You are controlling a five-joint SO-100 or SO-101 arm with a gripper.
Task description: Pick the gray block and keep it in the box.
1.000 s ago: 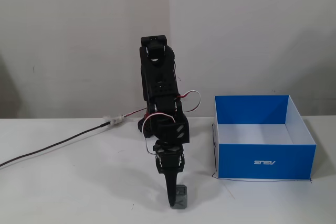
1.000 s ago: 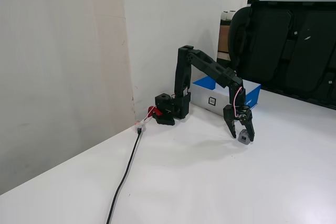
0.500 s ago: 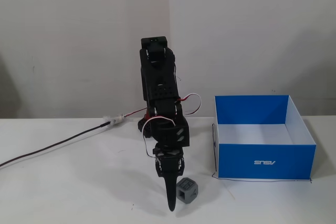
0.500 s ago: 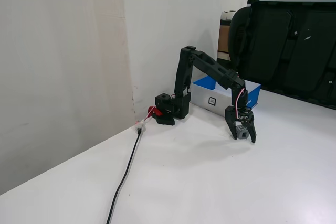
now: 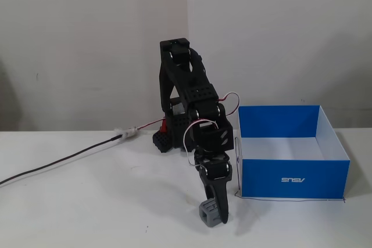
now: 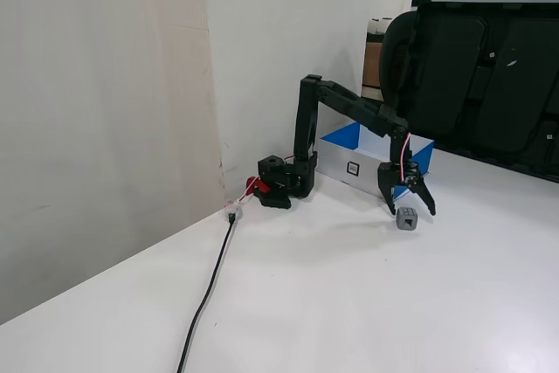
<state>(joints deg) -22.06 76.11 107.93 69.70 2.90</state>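
The gray block (image 5: 207, 212) lies on the white table near the front edge, half hidden behind a black finger in one fixed view. In the other fixed view the gray block (image 6: 406, 218) rests on the table just by the spread fingertips. My gripper (image 6: 410, 208) is open and reaches down level with the block without gripping it. Seen from the front, the gripper (image 5: 217, 214) points down with its tip against the block's right side. The box (image 5: 292, 180), blue with a white inside, stands to the right of the gripper; in the side view the box (image 6: 349, 164) sits behind the arm.
A black cable (image 5: 64, 160) runs from the arm's base off the table's left edge. A black office chair (image 6: 472, 85) stands behind the table at the right. A white wall backs the table.
The arm swung right toward the box. The block, which sat beside the fingers half a second ago, still lies on the table beside the opened, slightly raised gripper.
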